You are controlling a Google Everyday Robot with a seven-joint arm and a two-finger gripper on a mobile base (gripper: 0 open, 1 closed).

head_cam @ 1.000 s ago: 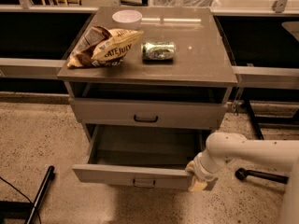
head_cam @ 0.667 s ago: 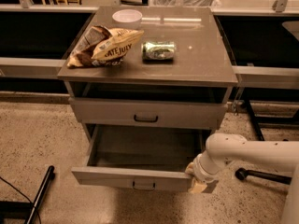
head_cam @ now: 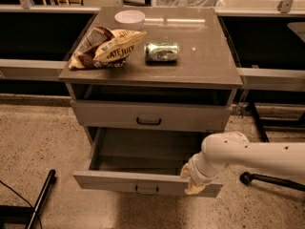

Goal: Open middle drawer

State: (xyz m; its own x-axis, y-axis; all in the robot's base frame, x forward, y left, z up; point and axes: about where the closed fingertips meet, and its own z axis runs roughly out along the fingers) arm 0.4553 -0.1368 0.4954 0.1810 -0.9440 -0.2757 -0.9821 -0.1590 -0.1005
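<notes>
White rounded arm (head_cam: 259, 156) w/ small dark dots, bulbous wrist (head_cam: 204, 166), cream jaws at middle drawer (head_cam: 109, 181) front, rt end

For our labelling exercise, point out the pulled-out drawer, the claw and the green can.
middle drawer (head_cam: 109, 181): camera view, front panel, left of the handle.
claw (head_cam: 192, 183): camera view, its tip at the drawer front's right end.
green can (head_cam: 162, 52): camera view, middle of its side.

Middle drawer (head_cam: 109, 181) tray bare, open above; end effector (head_cam: 193, 181) blocks front's right end.
</notes>
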